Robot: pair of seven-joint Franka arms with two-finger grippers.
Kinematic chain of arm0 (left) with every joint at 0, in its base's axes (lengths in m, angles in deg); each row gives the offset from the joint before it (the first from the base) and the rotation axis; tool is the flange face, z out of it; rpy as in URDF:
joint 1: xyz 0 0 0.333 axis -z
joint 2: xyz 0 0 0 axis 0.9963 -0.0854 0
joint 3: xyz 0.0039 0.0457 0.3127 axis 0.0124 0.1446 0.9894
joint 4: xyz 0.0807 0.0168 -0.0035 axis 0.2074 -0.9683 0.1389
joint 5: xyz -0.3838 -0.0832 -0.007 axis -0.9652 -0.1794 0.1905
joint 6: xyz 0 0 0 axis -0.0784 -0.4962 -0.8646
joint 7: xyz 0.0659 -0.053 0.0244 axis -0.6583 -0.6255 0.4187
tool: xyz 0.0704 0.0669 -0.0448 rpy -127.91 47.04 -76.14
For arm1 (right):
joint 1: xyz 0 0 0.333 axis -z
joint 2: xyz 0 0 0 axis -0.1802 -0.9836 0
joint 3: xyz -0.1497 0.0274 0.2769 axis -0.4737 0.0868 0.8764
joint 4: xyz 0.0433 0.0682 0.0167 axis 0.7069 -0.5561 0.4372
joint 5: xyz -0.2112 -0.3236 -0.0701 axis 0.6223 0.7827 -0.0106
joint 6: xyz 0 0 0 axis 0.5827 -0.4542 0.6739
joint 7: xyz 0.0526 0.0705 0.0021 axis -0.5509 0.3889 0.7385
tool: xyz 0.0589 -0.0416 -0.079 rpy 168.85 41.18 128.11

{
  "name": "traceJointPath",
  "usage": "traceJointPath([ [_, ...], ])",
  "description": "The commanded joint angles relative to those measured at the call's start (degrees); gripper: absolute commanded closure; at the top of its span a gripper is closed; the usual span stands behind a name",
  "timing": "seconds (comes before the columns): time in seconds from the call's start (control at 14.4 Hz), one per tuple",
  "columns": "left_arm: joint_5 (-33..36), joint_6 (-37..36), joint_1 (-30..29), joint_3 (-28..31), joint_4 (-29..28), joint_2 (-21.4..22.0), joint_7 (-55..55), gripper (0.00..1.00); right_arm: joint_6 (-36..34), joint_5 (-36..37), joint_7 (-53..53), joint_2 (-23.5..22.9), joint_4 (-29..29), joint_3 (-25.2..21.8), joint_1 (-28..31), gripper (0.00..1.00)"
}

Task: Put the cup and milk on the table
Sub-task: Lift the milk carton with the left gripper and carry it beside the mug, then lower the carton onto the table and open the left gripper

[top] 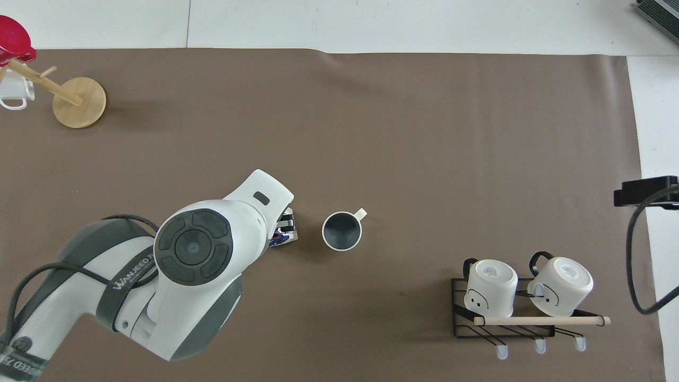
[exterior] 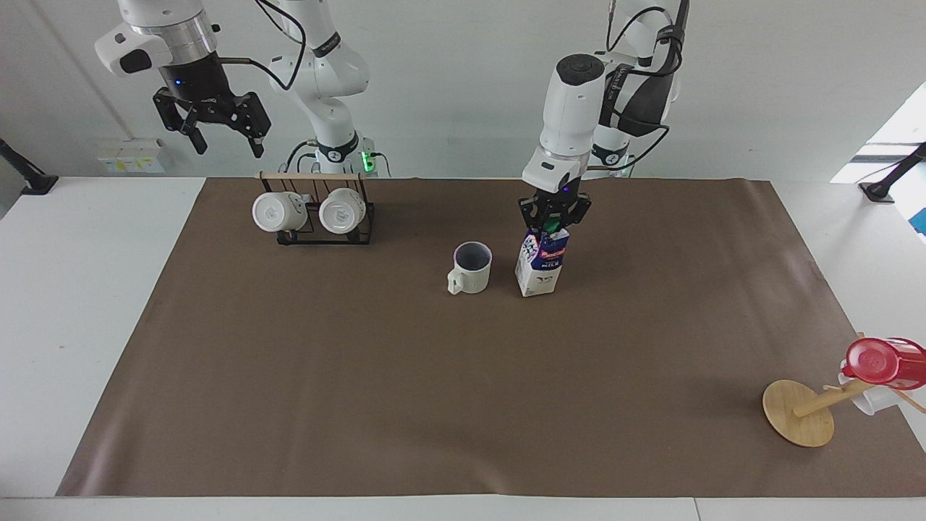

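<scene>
The cream-white cup (exterior: 471,268) (top: 342,231) stands upright on the brown paper of the table (exterior: 463,405) (top: 403,132), its handle turned away from the robots. Beside it, toward the left arm's end, the blue and white milk (exterior: 540,264) carton stands nearly upright with its base at the paper. My left gripper (exterior: 553,219) is shut on the carton's green-capped top. In the overhead view the left arm covers the milk (top: 285,236) almost wholly. My right gripper (exterior: 215,128) hangs open in the air off to the side of the mug rack, holding nothing.
A black wire rack (exterior: 318,217) (top: 509,313) with two white mugs stands near the robots at the right arm's end. A wooden mug tree (exterior: 803,412) (top: 74,98) with a red cup (exterior: 884,362) stands at the left arm's end, far from the robots.
</scene>
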Motion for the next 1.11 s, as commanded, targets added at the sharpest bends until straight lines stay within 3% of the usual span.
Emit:
traceJointPath([
  [0.0, 1.7, 0.6, 2.6, 0.9, 0.7, -1.2, 2.5, 0.62, 0.1, -0.6, 1.5, -0.1, 0.1, 0.9, 1.5, 0.00],
  [0.28, 1.8, 1.2, 2.7, 0.9, 0.3, -1.2, 2.2, 0.57, -1.0, -0.6, 1.6, 0.0, 0.1, 0.9, 2.0, 0.00],
  [0.76, 1.8, 1.1, 2.7, 0.9, 0.3, -1.3, 1.8, 0.15, -1.6, -0.4, 1.6, -0.6, 0.2, 4.4, 6.9, 0.00],
  [0.83, 1.8, 1.1, 2.7, 0.9, 0.3, -1.2, 1.8, 0.04, -1.7, -0.2, 1.5, -0.3, -0.1, 4.7, 6.9, 0.00],
  [1.04, 1.7, 0.4, 2.8, 0.8, 1.0, -1.2, 2.4, 0.00, -1.8, -0.2, 1.1, -0.1, -0.3, 4.7, 6.1, 0.00],
])
